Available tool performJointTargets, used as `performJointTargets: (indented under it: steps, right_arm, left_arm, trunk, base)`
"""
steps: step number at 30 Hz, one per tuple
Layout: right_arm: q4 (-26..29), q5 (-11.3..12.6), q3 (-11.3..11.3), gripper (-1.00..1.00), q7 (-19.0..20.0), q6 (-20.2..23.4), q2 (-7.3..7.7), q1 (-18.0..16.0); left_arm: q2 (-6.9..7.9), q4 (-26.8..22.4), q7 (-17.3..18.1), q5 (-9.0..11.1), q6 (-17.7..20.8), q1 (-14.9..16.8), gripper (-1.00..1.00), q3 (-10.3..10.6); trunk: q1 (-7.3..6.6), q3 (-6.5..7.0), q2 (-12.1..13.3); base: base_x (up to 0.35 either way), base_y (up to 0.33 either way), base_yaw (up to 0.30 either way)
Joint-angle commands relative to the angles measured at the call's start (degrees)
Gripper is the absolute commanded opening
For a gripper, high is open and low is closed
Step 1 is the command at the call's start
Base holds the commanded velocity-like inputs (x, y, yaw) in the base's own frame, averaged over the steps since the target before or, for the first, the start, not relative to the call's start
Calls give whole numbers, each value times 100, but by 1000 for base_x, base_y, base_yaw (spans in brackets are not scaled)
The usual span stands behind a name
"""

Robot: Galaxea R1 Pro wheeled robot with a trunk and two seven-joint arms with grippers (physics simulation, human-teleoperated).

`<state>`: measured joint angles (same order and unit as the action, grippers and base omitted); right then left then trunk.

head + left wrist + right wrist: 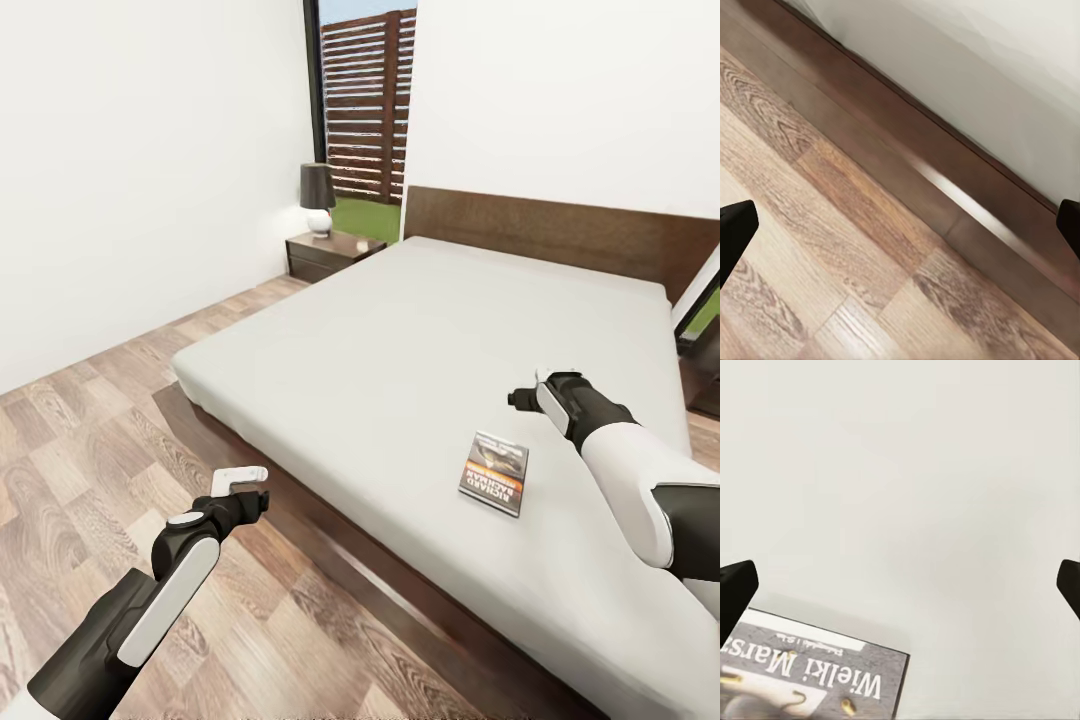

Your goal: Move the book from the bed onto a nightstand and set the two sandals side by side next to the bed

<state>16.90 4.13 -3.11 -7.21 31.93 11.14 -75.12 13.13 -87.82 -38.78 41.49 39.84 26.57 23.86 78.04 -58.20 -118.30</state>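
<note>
Right tool (522,396) spread wide above bed (400,330), just past book (495,472); left tool (900,225) likewise released; recommend drawing back, centring over cover before descending.

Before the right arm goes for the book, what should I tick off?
1. Book lies flat on the bed: ok.
2. Right end effector open: ok.
3. Right end effector over the book: not ok, it hangs beyond one edge, over bare mattress.
4. Left end effector open and empty, over the floor: ok.
5. Free space on the nightstand beside its lamp: ok.
</note>
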Motion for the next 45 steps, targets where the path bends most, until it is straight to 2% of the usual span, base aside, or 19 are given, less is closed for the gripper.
performJointTargets:
  steps: [1, 9, 14, 17, 27, 38, 45]
  right_arm:
    - [8, 44, -33, 100, -31, 49, 3, -2]
    - [13, 58, -30, 100, -22, 72, 7, -2]
    - [23, 93, 126, 100, 13, 5, 10, -2]
    - [66, 100, 237, 100, 20, -251, 6, -2]
    - [106, 88, 299, 100, -8, -964, 14, -2]
    - [129, 92, 315, 100, -30, -1021, 12, -2]
    - [132, 89, 319, 100, -36, -890, 11, -2]
  left_arm:
    - [5, -7, -59, 55, 4, 6, 100, 14]
    - [5, -7, -54, 58, 6, 6, 100, 14]
    - [-1, -7, -49, 60, 6, 2, 100, 14]
    - [-2, -7, -42, 61, 7, -1, 100, 14]
    - [-4, -7, -33, 61, 7, 5, 100, 14]
    - [-3, -7, -26, 61, 7, 2, 100, 14]
    - [-7, -7, -27, 61, 7, 1, 100, 14]
  trunk:
    - [-1, -14, -2]
    - [-1, -87, -2]
    - [-1, -133, -2]
    - [-1, -161, -2]
    - [-1, -252, -2]
    - [-1, -352, -2]
    - [-1, -416, -2]
  base:
    - [0, 0, 0]
    - [0, 0, 0]
    - [0, 0, 0]
    - [0, 0, 0]
    - [0, 0, 0]
    - [0, 0, 0]
    - [0, 0, 0]
